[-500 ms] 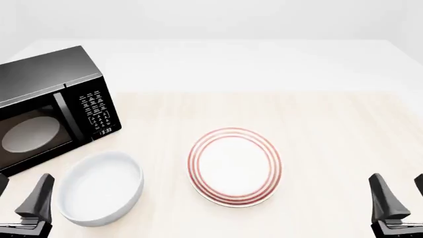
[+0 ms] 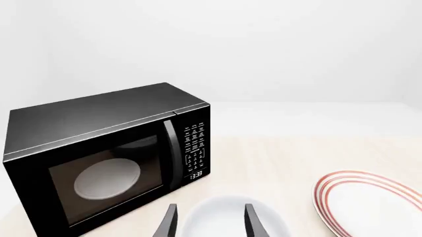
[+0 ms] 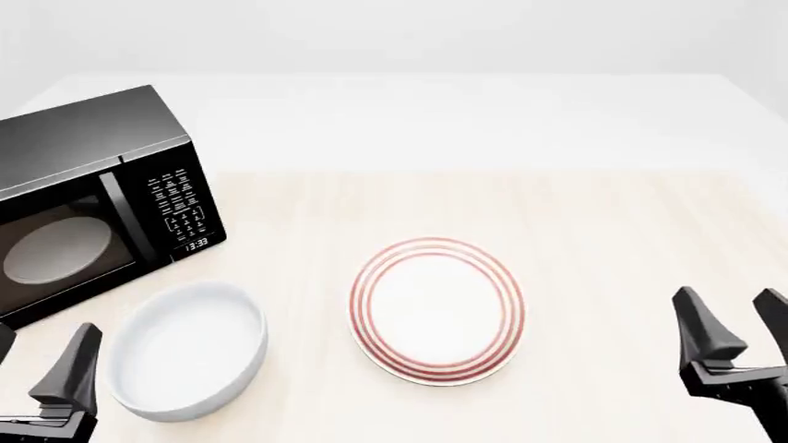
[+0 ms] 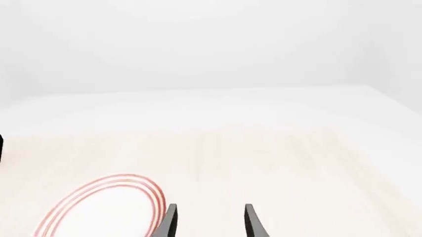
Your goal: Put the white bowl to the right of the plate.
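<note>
Both claws gape empty; white bowl (image 3: 187, 349) sits between microwave (image 3: 92, 203) and plate (image 3: 437, 309).

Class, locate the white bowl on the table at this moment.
In the front view the white bowl sits near the table's front left, left of the plate and just in front of the black microwave, beside the left gripper.

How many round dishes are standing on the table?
2: the white bowl at the front left, near the microwave, and the plate in the middle. None seems hidden.
</note>
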`<action>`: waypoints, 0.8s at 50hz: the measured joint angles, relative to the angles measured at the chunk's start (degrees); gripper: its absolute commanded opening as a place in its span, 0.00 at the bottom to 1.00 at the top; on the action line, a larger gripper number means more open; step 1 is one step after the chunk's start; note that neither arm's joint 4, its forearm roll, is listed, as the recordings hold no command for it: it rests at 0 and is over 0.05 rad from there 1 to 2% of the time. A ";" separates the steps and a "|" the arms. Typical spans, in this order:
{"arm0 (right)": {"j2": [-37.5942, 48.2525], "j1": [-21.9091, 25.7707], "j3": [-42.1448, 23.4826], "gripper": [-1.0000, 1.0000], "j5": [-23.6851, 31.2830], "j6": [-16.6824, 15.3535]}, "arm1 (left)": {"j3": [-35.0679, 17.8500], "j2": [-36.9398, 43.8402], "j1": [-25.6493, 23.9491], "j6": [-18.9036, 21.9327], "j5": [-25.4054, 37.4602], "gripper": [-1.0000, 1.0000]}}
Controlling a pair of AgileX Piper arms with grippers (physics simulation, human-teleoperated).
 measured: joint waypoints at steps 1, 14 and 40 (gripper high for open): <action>0.86 0.46 -0.81 1.00 -0.14 0.05 | 0.00 0.00 0.00 0.00 0.00 1.00; 20.39 9.56 -16.10 1.00 -1.10 1.37 | 0.00 0.00 0.00 0.00 0.00 1.00; 52.18 26.92 -38.80 1.00 -6.51 2.84 | 0.00 0.00 0.00 0.00 0.00 1.00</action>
